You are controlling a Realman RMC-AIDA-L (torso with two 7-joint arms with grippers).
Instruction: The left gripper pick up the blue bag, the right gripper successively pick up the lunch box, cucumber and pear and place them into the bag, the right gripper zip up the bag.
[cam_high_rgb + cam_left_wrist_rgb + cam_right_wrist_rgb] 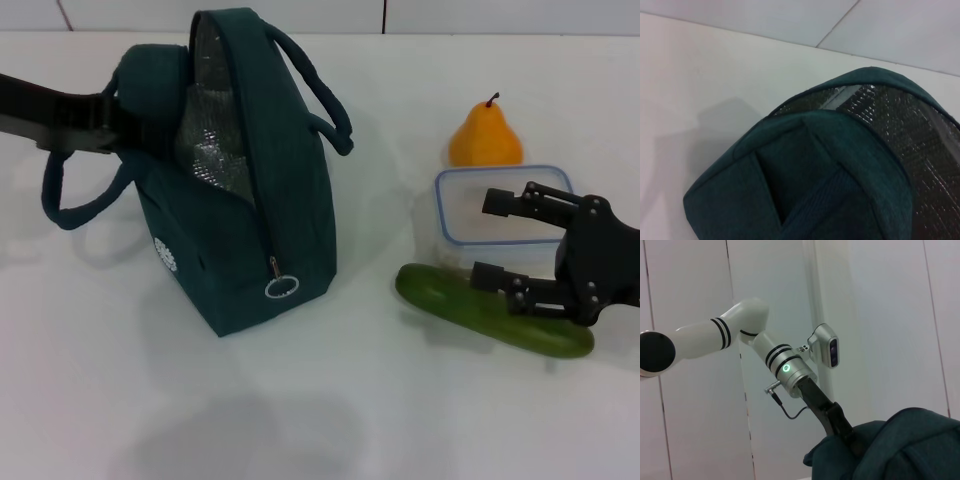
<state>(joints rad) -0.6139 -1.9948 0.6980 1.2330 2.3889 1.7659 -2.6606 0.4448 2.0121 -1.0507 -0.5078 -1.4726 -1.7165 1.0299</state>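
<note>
Right gripper (500, 240) jaws were apart, one finger over the lunch box (500, 208), the other well above the cucumber (492, 309). Nothing was clamped between them yet. It sat on the right side of the table (350, 400), fingers pointing toward the bag.

Left gripper (110, 125) was at the back top of the blue bag (240, 230), buried in the fabric; can't tell how its jaws stood. In the right wrist view the left arm ran down into the bag cloth, which looked consistent with a hold.

The bag stood upright on the table, left of centre, mouth unzipped, foil lining showing, zip pull (281, 286) hanging low on the front edge. Its base still seemed to be on the surface.

Lunch box, cucumber and pear (485, 135) were all on the table right of the bag: pear farthest back, box in front of it, cucumber nearest, touching or just beside the box.

Progress estimate: left gripper at the bag, nothing loaded. Remaining: box, cucumber, pear in, then zip.
</note>
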